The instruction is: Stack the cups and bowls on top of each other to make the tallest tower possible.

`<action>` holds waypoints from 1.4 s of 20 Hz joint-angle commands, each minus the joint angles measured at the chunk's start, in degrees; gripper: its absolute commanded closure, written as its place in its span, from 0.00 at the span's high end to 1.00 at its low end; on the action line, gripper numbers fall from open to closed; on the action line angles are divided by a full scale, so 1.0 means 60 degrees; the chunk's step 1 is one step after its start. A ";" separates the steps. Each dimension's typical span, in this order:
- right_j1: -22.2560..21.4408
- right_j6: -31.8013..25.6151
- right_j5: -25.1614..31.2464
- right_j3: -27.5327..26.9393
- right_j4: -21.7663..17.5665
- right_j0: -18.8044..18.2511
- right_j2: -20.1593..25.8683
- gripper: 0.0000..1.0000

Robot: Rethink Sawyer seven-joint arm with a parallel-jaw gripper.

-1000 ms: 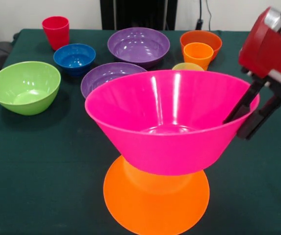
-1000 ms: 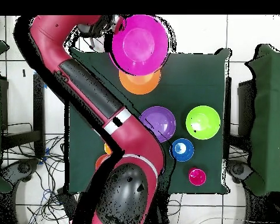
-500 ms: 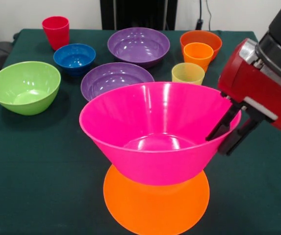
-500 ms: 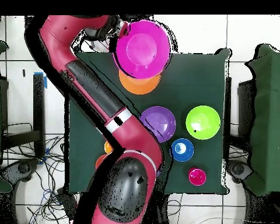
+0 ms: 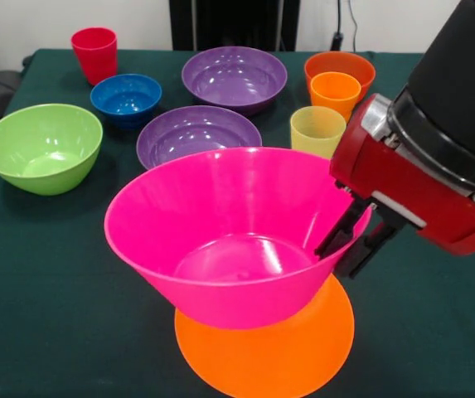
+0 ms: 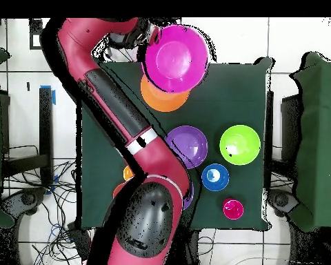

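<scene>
A: At lower centre, your gripper [image 5: 346,246] is pinching the rim of the large glossy pink plastic bowl [image 5: 229,236], tilted above the inverted wide orange plastic bowl [image 5: 266,344].

B: Risk?

A: Releasing it tilted, you are likely tipping it off. The translucent yellow plastic cup [image 5: 317,130] and medium purple plastic bowl [image 5: 196,133] are crowding just behind.

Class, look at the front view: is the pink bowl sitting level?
No. The pink bowl tilts, its rim pinched by the gripper above the orange bowl.
</scene>
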 commanded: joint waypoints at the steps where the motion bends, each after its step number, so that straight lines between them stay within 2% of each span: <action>1: 0.0004 -0.2100 0.0051 -0.0626 0.0220 0.0117 -0.0456 0.00; 9: 0.0045 -0.1368 -0.0577 -0.0217 0.0906 0.0030 -0.0266 0.00; 18: 0.0242 -0.0906 -0.0426 0.0153 0.1158 -0.0016 -0.0440 0.00; 28: 0.0212 0.0264 -0.0078 0.1369 0.1892 -0.0330 -0.0638 0.00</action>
